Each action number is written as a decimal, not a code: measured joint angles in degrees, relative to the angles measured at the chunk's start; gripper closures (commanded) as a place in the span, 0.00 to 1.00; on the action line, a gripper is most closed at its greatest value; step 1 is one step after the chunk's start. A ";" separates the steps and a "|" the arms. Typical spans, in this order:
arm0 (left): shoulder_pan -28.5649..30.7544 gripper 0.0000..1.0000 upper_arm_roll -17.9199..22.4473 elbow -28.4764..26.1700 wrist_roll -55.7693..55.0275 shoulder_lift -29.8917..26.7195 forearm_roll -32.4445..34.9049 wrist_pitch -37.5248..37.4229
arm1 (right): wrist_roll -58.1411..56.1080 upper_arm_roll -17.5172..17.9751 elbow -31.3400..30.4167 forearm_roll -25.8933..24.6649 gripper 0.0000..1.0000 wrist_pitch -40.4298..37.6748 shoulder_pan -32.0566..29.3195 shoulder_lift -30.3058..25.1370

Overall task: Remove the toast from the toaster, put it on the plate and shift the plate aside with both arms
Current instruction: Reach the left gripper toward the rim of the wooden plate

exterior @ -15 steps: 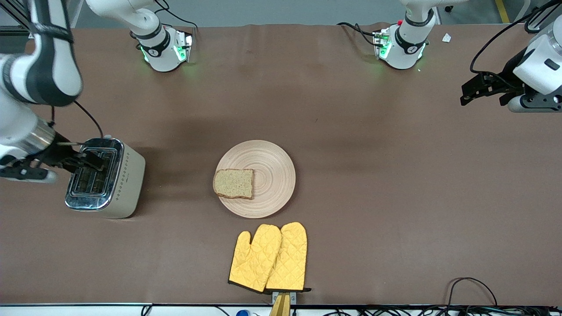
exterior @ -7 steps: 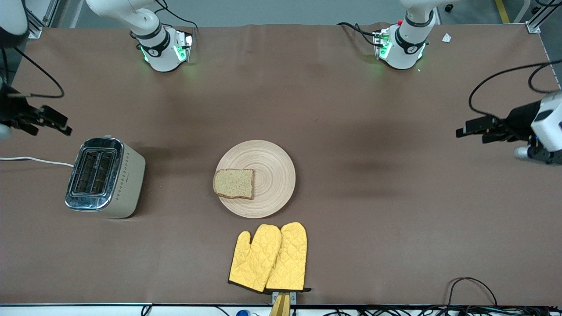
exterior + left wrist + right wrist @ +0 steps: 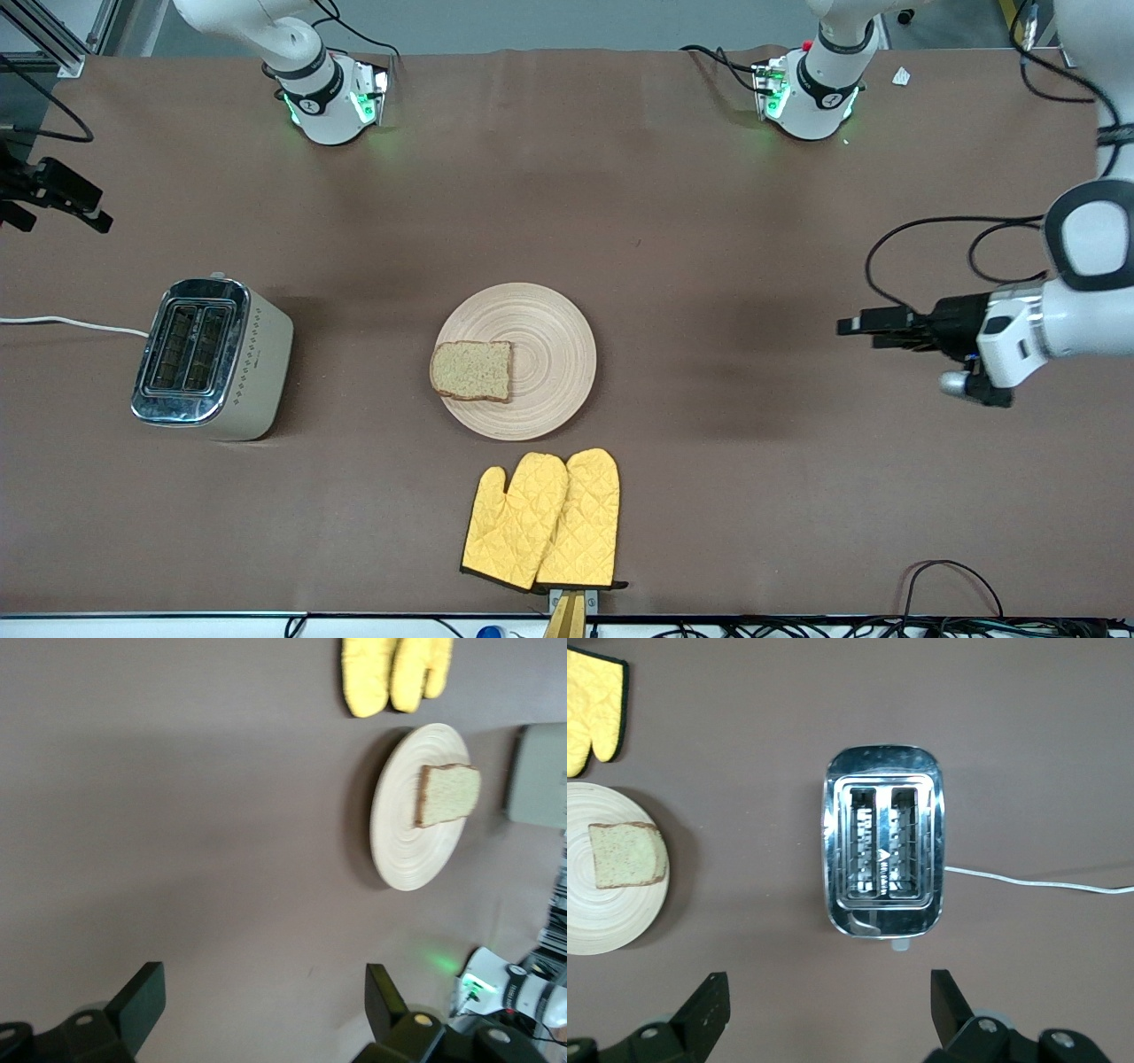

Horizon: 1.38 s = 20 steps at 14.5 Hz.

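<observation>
Both sets of jaws stand apart and empty: the left gripper (image 3: pixel 852 326) has swung lower and inward to the frame's right middle, while the right gripper (image 3: pixel 89 208) has risen slightly at the upper left edge. The toast (image 3: pixel 471 370) stays on the plate (image 3: pixel 549 332) at center, unmoved on the table (image 3: pixel 709 221).

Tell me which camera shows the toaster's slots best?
The right wrist view: it looks straight down on the toaster, so both slots show, empty. The front view shows the toaster smaller and at a slant. The left wrist view catches only one pale side.
</observation>
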 measured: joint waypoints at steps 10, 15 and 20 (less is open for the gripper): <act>-4.73 0.23 -7.80 -3.90 17.00 16.15 -25.79 18.69 | -0.30 6.32 4.71 0.05 0.00 -2.77 -6.65 3.90; -11.22 0.29 -7.90 -3.90 16.90 17.01 -32.14 26.16 | -0.52 22.99 8.13 0.17 0.00 -3.91 -23.11 6.98; -13.91 0.36 -7.91 -2.47 16.91 19.75 -34.13 28.43 | -0.58 28.20 8.88 0.25 0.00 -4.11 -28.54 7.65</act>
